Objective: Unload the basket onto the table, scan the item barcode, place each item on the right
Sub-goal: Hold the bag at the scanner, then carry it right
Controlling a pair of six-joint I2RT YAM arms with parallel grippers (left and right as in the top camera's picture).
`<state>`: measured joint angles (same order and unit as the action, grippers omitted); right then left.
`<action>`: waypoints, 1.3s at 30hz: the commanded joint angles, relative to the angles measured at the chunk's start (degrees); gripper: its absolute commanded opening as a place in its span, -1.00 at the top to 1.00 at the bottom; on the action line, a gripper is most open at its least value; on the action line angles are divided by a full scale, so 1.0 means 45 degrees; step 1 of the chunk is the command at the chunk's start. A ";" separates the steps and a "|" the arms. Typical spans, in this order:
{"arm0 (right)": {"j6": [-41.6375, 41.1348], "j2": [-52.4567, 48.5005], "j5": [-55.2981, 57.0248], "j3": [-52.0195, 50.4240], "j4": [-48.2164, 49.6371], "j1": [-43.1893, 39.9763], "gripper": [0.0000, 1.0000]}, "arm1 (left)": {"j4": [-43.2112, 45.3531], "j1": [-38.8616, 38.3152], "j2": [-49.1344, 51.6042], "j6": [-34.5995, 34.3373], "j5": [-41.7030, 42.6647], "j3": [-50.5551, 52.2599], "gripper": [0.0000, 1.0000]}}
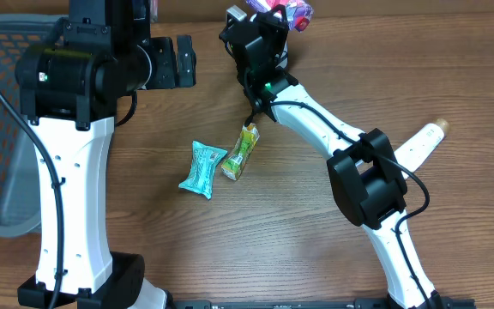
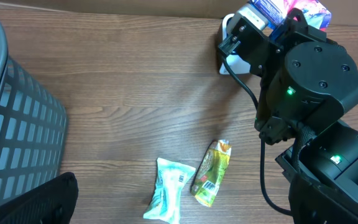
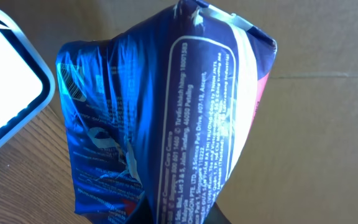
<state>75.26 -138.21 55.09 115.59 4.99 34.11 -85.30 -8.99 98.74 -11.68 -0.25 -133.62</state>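
Your right fingers [image 3: 143, 213] grip the blue bag [image 3: 166, 124], left fingers [image 2: 45, 202] wide open. Next, show the scanner [image 3: 5, 106] its barcode [image 3: 70, 81].

Bright, even light falls from above, warm on the wooden worktop [image 1: 298, 249], leaving only soft, faint shadows beside the white arms [image 1: 71, 189]. In the left wrist view a pale sheen crosses the wood, and a dark shape [image 2: 39, 202] in the lower corner is blurred. Right against the right wrist lens, the blue packet [image 3: 160, 124] carries white glare streaks; the white casing [image 3: 2, 93] beside it is washed out.
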 commanded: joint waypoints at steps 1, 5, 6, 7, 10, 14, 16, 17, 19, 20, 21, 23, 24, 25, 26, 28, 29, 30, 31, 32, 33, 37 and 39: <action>-0.0049 -0.0053 0.0330 -0.0019 0.0126 -0.0044 0.93 | 0.0015 -0.0005 0.0083 -0.0078 0.0015 0.0039 -1.00; -0.0049 -0.0053 0.0427 -0.0019 0.0126 0.0019 0.93 | 0.0015 -0.0005 0.0083 -0.0078 0.0015 0.0039 -0.99; -0.0044 -0.0053 0.0476 -0.0019 0.0126 0.0058 0.93 | 0.0015 -0.0005 0.0083 -0.0078 0.0015 0.0039 -0.99; -0.0049 -0.0053 0.0529 -0.0019 0.0126 0.0092 0.93 | 0.0015 -0.0005 0.0083 -0.0078 0.0015 0.0039 -0.99; -0.0053 0.0039 0.0680 -0.0019 0.0121 0.0282 0.93 | 0.0015 -0.0005 0.0083 -0.0078 0.0015 0.0039 -0.99; -0.0534 0.0505 0.0699 -0.0019 -0.0044 0.0534 0.93 | 0.0015 -0.0005 0.0083 -0.0078 0.0015 0.0039 -0.99; -0.1525 0.1103 0.0325 -0.0019 -0.1360 0.0573 0.93 | 0.0015 -0.0005 0.0083 -0.0078 0.0015 0.0039 -0.99; -0.2011 0.1394 0.0049 -0.0019 -0.2166 0.0573 0.93 | 0.0015 -0.0005 0.0083 -0.0078 0.0015 0.0039 -0.99; -0.3468 0.2113 -0.0865 -0.0019 -0.4133 0.0568 0.92 | 0.0015 -0.0005 0.0083 -0.0078 0.0015 0.0039 -0.99; -0.4211 0.2521 -0.1452 -0.0019 -0.5105 0.0534 0.92 | 0.0015 -0.0005 0.0083 -0.0078 0.0015 0.0039 -0.99; -0.4886 0.2900 -0.2059 -0.0019 -0.5969 0.0486 0.92 | 0.0015 -0.0005 0.0083 -0.0078 0.0015 0.0039 -0.99; -0.6382 0.3808 -0.3215 -0.0019 -0.7553 0.0403 0.92 | 0.0015 -0.0005 0.0083 -0.0078 0.0015 0.0039 -0.99; -0.7247 0.4323 -0.3657 -0.0019 -0.8238 0.0345 0.92 | 0.0015 -0.0005 0.0083 -0.0078 0.0015 0.0039 -0.99; -0.8097 0.4838 -0.4041 -0.0019 -0.8884 0.0277 0.92 | 0.0015 -0.0005 0.0083 -0.0078 0.0015 0.0039 -0.99; -0.8893 0.5309 -0.4420 -0.0019 -0.9457 0.0194 0.92 | 0.0015 -0.0005 0.0083 -0.0078 0.0015 0.0039 -0.99; -1.0851 0.6256 -0.5532 -0.0019 -1.0690 -0.0058 0.93 | 0.0015 -0.0005 0.0083 -0.0078 0.0015 0.0039 -0.99; -1.2114 0.6776 -0.6581 -0.0019 -1.1482 -0.0325 0.92 | 0.0015 -0.0005 0.0083 -0.0078 0.0015 0.0039 -1.00; -1.3202 0.7257 -0.7980 -0.0019 -1.2298 -0.0714 0.92 | 0.0015 -0.0005 0.0083 -0.0078 0.0015 0.0039 -0.99; -1.3964 0.7572 -0.9296 -0.0019 -1.2978 -0.1137 0.92 | 0.0015 -0.0005 0.0083 -0.0078 0.0015 0.0039 -1.00; -1.4814 0.7868 -1.0924 -0.0019 -1.3780 -0.1763 0.92 | 0.0015 -0.0005 0.0083 -0.0078 0.0015 0.0039 -0.99; -1.5475 0.8009 -1.2089 -0.0019 -1.4411 -0.2336 0.92 | 0.0015 -0.0005 0.0083 -0.0078 0.0015 0.0039 -1.00; -1.8340 0.7839 -1.5023 -0.0170 -1.6689 -0.5081 0.92 | 0.0015 -0.0005 0.0083 -0.0078 0.0015 0.0039 -1.00; -1.9628 0.7626 -1.5125 -0.0928 -1.7141 -0.6441 0.92 | 0.0015 -0.0005 0.0083 -0.0078 0.0015 0.0039 -1.00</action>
<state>2.09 -100.53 -2.02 115.33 -71.02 10.98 -85.32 -8.99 98.74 -11.68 -0.25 -133.58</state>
